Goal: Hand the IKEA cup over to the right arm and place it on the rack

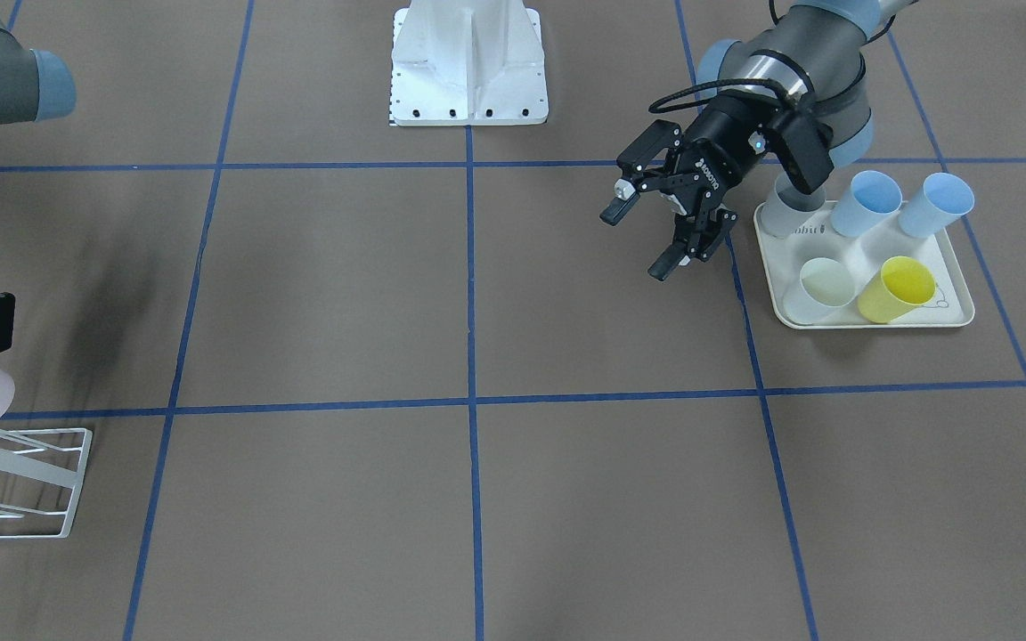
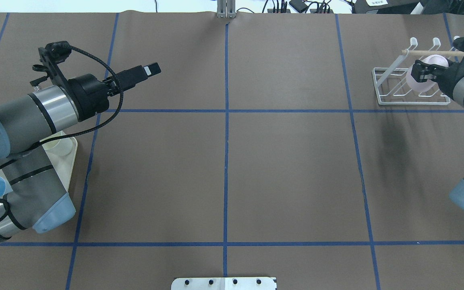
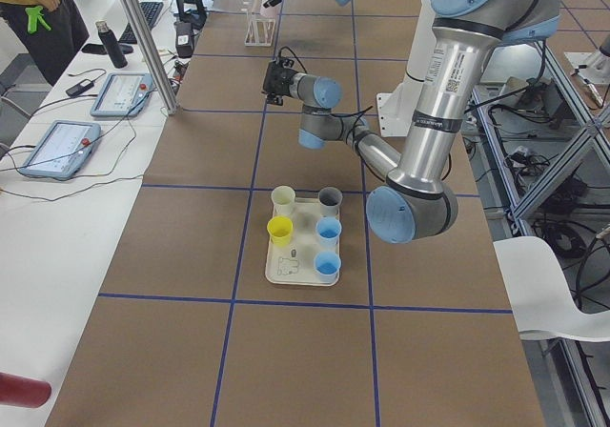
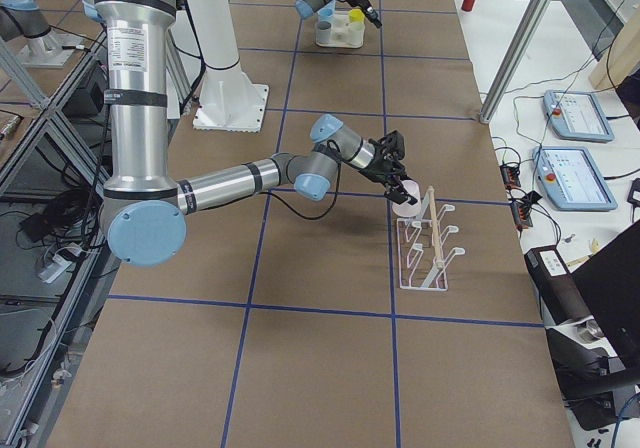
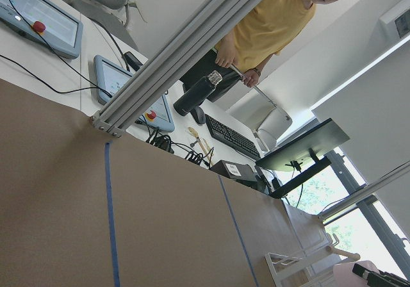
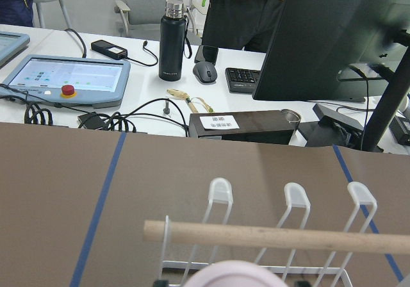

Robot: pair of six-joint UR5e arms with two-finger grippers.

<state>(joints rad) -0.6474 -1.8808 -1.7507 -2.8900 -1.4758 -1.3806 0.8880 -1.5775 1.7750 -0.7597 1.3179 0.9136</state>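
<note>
Plainly, the left pincer point(image 1: 638, 240) reads ROBOTIQ, jaws apart, beside the tray point(image 1: 954, 313).

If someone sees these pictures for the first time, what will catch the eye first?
The right gripper, at the table's far right in the overhead view, grips a pale pink cup right at the white wire rack. On the other side, the left gripper hangs open and empty beside a cream tray carrying five cups, including a yellow cup.
</note>
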